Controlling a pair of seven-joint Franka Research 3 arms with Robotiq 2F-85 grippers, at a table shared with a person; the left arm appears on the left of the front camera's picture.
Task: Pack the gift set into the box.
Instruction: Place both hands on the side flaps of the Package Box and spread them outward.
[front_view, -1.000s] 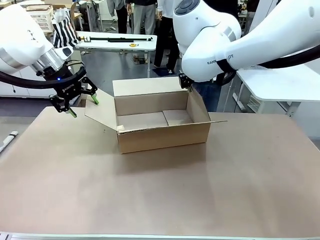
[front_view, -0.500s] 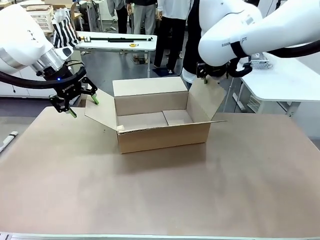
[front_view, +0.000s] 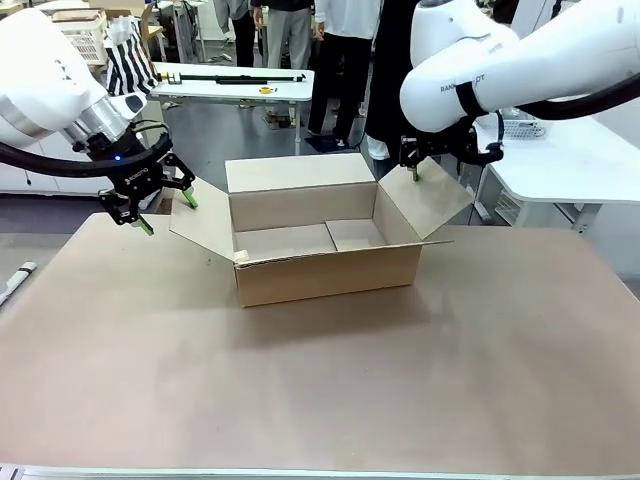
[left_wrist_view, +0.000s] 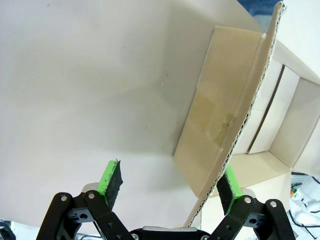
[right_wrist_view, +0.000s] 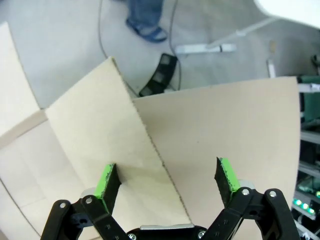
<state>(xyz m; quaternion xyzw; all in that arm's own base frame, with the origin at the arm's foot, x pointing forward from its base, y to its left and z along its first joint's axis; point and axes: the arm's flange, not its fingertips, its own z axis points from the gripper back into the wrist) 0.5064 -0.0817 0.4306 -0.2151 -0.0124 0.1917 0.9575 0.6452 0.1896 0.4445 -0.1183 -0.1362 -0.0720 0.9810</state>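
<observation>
- The box (front_view: 320, 275) sits on the bench (front_view: 320, 400), a little past the middle toward the far side, top open. Its far flap stands upright and its two side flaps splay outward.
- The left jaws hang at the box's left side, spread wide and gripping nothing. From the front I see their green pads (front_view: 190, 202) just above and beside the left flap (front_view: 200, 232).
- In the left wrist view that flap (left_wrist_view: 215, 100) runs up between the two pads. Its corrugated edge passes right by one pad (left_wrist_view: 227, 185); I cannot tell whether they touch. The other pad (left_wrist_view: 107, 179) stands apart, over bare bench (left_wrist_view: 90, 75).
- The right jaws hover at the top of the right flap (front_view: 435, 205), also wide open and holding nothing.
- In the right wrist view the flap's (right_wrist_view: 95, 130) torn-looking edge slants between the pads. One pad (right_wrist_view: 106, 181) is over the cardboard, the other (right_wrist_view: 226, 174) over the bench (right_wrist_view: 225, 125).
- A broad stretch of bench lies between the box and the near edge, and more on either side.
- Past the far edge people stand in the aisle, with a white table (front_view: 560, 160) close behind the right arm (front_view: 520, 70).
</observation>
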